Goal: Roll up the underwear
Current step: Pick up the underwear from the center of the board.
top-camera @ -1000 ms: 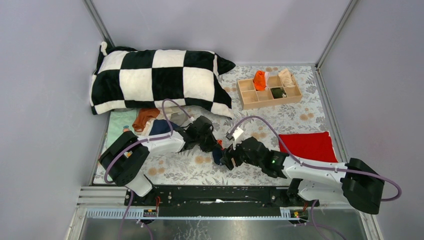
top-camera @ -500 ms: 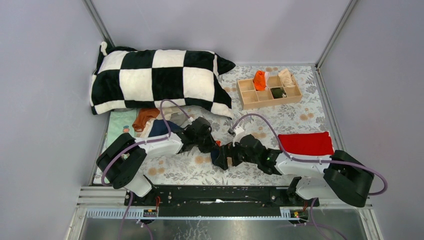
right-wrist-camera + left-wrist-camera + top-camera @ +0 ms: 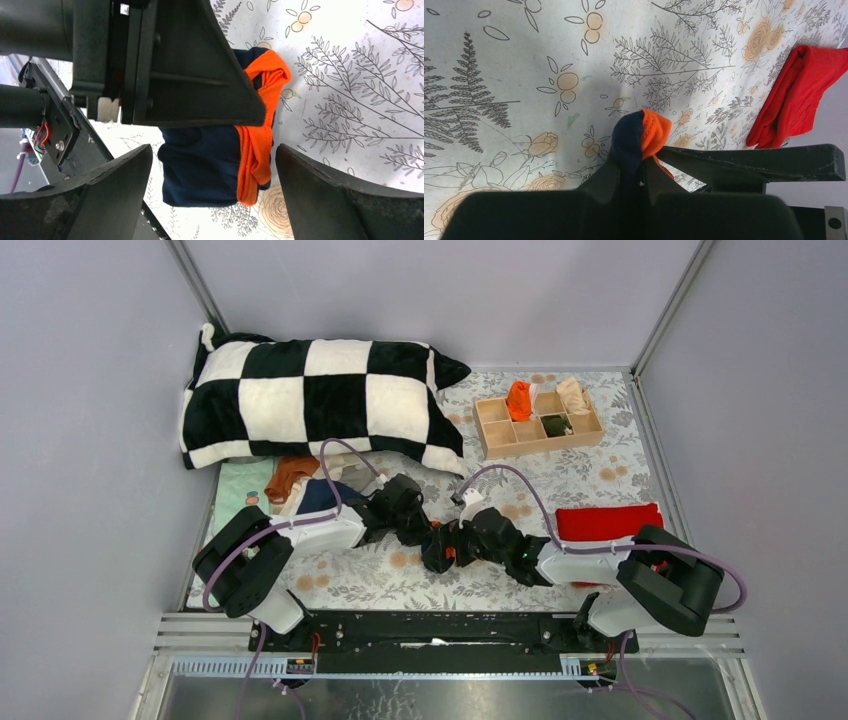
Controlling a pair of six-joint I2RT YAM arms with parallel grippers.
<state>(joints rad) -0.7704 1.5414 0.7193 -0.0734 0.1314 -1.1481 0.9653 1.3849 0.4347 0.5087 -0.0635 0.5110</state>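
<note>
Jutting lengthwise from L claw (image 3: 638,159): navy underwear (image 3: 630,136).

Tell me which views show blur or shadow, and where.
Left wrist: the left gripper is a dark, blurred mass; a faint shadow lies on the tablecloth. Right wrist: the right gripper looks soft-edged, the underwear sharp. Top external: even light.

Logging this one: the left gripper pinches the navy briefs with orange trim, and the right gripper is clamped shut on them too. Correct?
Not quite. The left gripper does pinch the navy briefs, but the right gripper is open, not clamped: the right wrist view shows its fingers spread wide on either side of the cloth.
</note>
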